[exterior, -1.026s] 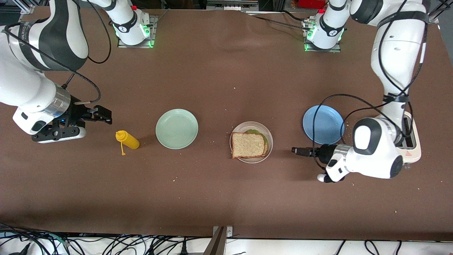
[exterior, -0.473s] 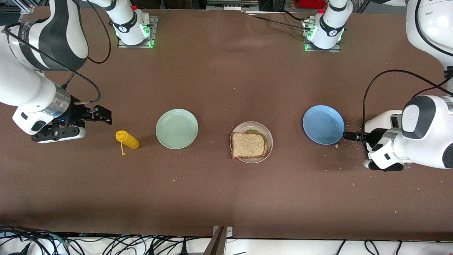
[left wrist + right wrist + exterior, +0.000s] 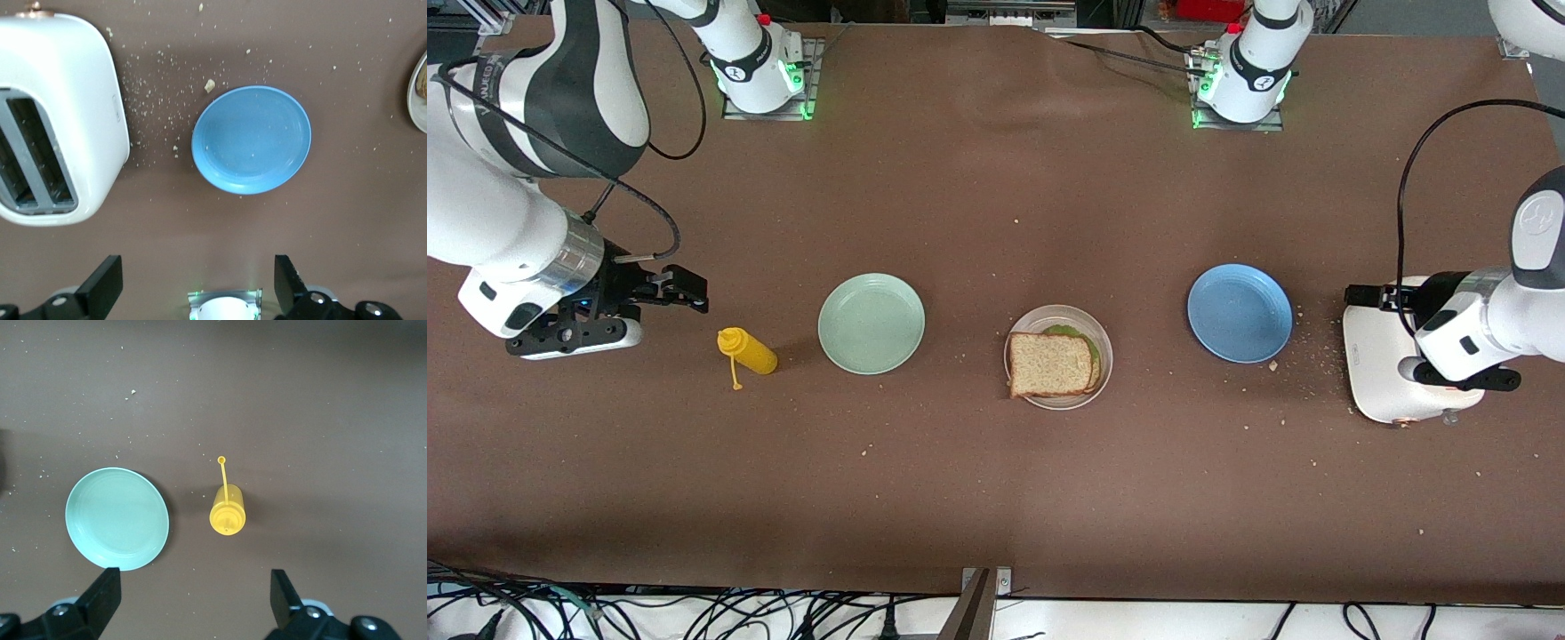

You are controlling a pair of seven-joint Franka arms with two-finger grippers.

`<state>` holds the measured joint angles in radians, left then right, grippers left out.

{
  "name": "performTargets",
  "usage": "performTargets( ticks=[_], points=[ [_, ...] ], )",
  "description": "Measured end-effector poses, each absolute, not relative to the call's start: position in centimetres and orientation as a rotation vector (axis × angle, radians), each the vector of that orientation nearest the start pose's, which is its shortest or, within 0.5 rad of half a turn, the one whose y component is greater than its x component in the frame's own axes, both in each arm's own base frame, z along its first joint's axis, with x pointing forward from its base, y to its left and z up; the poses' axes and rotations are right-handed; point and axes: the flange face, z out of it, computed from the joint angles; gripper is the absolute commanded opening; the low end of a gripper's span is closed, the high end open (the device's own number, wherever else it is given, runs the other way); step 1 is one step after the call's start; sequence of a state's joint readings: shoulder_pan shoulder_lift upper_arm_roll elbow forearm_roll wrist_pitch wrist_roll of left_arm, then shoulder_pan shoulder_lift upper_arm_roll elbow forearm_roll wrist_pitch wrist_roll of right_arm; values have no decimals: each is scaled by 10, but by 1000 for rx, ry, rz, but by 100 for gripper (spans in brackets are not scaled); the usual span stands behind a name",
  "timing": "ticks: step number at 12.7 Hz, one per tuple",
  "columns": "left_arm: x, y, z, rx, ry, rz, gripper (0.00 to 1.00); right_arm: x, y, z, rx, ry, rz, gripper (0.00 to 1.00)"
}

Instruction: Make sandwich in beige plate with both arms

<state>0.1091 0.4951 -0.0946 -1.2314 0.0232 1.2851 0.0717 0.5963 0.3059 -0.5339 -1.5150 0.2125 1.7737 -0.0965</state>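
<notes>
Resting on the beige plate [image 3: 1104, 351], the sandwich [image 3: 1052, 364] lies untouched, both arms' jaws released.

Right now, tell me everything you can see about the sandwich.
The sandwich lies flat on the beige plate, between the mint-green plate and the blue plate. Its top slice is square, speckled tan bread with a brown crust. A second slice edge peeks out underneath, and green lettuce shows at the edge toward the robots' bases. One corner overhangs the plate's rim. Neither gripper touches it.
</notes>
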Motion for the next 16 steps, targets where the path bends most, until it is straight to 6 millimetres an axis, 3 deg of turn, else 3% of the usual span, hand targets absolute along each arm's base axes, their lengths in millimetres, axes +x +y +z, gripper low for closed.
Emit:
performTargets(
  ticks=[3, 6, 8, 13, 16],
  points=[
    [639, 31, 489, -3038, 79, 629, 100, 635, 105, 507, -3165, -281, 4, 100],
    [610, 3, 523, -2984, 132, 561, 100, 633, 116, 508, -3180, -320, 1, 100],
    [587, -8, 550, -2996, 76, 480, 100, 633, 115, 509, -3181, -318, -1, 100],
    [575, 31, 591, -3067, -75, 233, 100, 634, 112, 509, -3182, -309, -3, 100],
    [566, 26, 601, -3075, -59, 128, 100, 634, 112, 509, -3182, -309, -3, 100]
  ],
)
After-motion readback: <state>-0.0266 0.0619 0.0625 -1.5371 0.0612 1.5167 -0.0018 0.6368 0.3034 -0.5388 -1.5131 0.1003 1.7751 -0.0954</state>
